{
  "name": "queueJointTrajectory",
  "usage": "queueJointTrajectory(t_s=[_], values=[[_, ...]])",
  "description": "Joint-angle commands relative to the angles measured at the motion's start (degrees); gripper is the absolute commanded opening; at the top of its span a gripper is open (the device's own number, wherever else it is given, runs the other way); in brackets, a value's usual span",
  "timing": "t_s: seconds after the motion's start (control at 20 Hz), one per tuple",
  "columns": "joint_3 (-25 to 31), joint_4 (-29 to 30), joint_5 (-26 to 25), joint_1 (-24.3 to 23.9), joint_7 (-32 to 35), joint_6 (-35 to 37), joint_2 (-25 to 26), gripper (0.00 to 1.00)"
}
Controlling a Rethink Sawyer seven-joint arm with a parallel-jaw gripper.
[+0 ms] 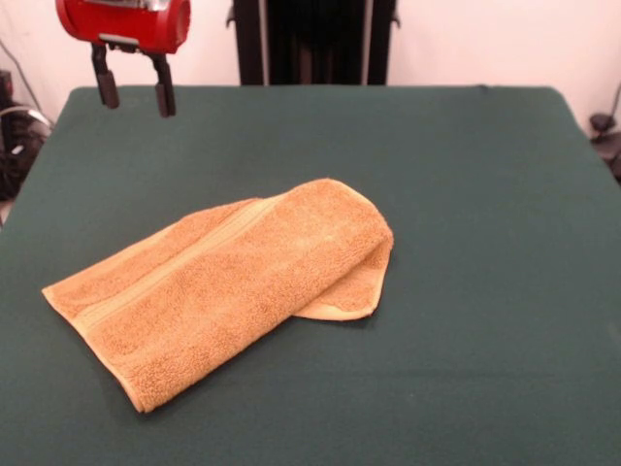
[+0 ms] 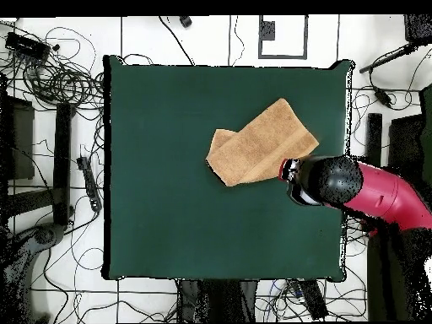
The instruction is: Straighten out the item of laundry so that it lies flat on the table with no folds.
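The golden-tan towel (image 1: 223,282) lies on the dark green table (image 1: 466,194), left of centre. It is folded over at its right end, and a lower layer (image 1: 351,291) peeks out beneath the top one. A woven band (image 1: 175,260) runs along its length. No white tag shows. My gripper (image 1: 135,95) hangs open and empty above the table's far left corner, well apart from the towel. In the overhead view the towel (image 2: 257,145) lies at the table's (image 2: 169,169) upper right, and the arm's head (image 2: 325,180) sits just beside the towel's lower right corner.
The robot's dark pedestal (image 1: 315,39) stands behind the table's far edge. The red arm (image 2: 392,196) reaches in from the right in the overhead view. Cables and gear (image 2: 59,80) lie on the floor around the table.
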Motion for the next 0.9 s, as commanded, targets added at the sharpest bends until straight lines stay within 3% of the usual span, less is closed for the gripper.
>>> queueJointTrajectory(t_s=[0.05,0.9], values=[[5.2,5.9,-1.1,0.4,-3.5,-0.2,1.5,1.0],[5.8,6.2,-0.9,-2.3,-4.9,1.0,0.5,1.0]])
